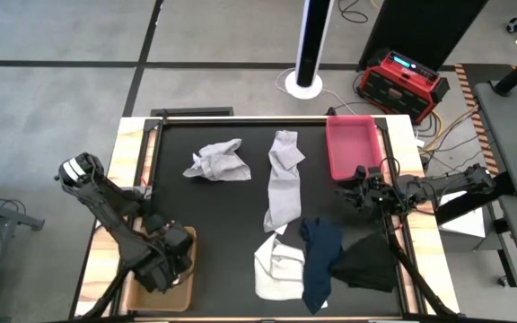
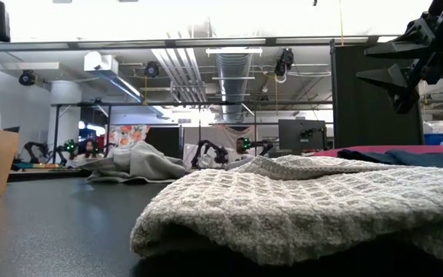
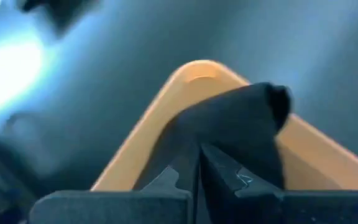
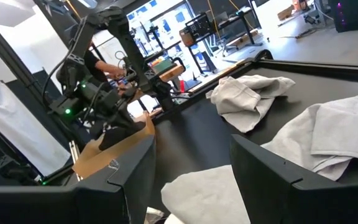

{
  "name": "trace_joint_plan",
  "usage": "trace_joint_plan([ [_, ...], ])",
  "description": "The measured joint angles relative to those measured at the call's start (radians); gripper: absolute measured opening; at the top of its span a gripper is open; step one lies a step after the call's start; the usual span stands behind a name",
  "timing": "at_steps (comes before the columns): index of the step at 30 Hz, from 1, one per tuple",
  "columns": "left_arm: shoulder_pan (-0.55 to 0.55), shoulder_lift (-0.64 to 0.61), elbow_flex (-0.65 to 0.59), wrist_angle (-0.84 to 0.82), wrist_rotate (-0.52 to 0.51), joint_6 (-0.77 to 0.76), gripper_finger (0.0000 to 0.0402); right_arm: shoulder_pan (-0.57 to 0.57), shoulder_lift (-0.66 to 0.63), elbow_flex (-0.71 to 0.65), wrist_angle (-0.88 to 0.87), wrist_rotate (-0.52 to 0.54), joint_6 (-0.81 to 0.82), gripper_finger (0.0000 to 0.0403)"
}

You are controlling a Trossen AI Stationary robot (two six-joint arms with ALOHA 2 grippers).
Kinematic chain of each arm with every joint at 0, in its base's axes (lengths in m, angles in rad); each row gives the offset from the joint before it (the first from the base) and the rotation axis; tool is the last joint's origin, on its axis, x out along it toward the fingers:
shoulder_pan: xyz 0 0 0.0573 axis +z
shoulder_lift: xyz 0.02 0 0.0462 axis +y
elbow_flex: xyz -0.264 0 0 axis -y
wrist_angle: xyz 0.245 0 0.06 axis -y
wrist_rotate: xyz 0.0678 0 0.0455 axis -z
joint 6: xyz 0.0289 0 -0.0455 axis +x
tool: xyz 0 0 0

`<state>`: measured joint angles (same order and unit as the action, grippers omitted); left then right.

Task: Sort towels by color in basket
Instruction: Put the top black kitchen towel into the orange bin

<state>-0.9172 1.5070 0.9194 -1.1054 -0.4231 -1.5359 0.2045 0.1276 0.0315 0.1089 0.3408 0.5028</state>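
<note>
Left wrist view: my left hand (image 3: 199,167) pinches a limp black towel (image 3: 229,130) over the tan basket (image 3: 143,134); the right hand (image 4: 191,168), in its own wrist view, gapes wide.

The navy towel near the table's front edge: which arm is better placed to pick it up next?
Probably the right: its open claw hovers close to the navy towel, while the left claw holds a black towel over the tan basket.

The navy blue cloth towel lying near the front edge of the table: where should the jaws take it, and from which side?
Judging by its pose, grip the navy blue cloth towel at its bunched upper end, coming straight down. That end stands free on the black table; lower down it borders a white towel and a black towel.
</note>
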Motion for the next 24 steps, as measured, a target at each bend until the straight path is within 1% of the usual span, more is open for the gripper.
trace_joint_plan([
  [3, 0.003, -0.002, -0.002, 0.03, 0.01, 0.023, 0.0, 0.0, 0.0, 0.0, 0.0, 0.0, 0.004, 0.0196],
  [5, -0.005, -0.003, -0.001, 0.076, 0.015, 0.046, 0.0, 0.0, 0.0, 0.0, 0.0, 0.0, 0.004, 0.0196],
  [7, -0.011, -0.003, 0.0, 0.123, 0.04, 0.055, 0.0, 0.0, 0.0, 0.0, 0.0, 0.0, 0.005, 0.0196],
  [9, -0.012, -0.001, -0.01, 0.15, 0.068, 0.049, 0.0, 0.0, 0.0, 0.0, 0.0, 0.0, 0.005, 0.0196],
  [15, -0.018, 0.01, -0.074, 0.193, 0.075, -0.002, 0.0, 0.0, 0.0, 0.0, -0.001, 0.0, 0.002, 0.0196],
  [19, -0.018, 0.009, -0.073, 0.189, 0.075, -0.007, 0.0, 0.0, 0.0, 0.0, -0.002, 0.0, 0.002, 0.0196],
  [24, -0.018, -0.001, -0.026, 0.125, 0.075, -0.007, 0.0, 0.0, 0.0, 0.0, -0.001, 0.0, 0.003, 0.0196],
])
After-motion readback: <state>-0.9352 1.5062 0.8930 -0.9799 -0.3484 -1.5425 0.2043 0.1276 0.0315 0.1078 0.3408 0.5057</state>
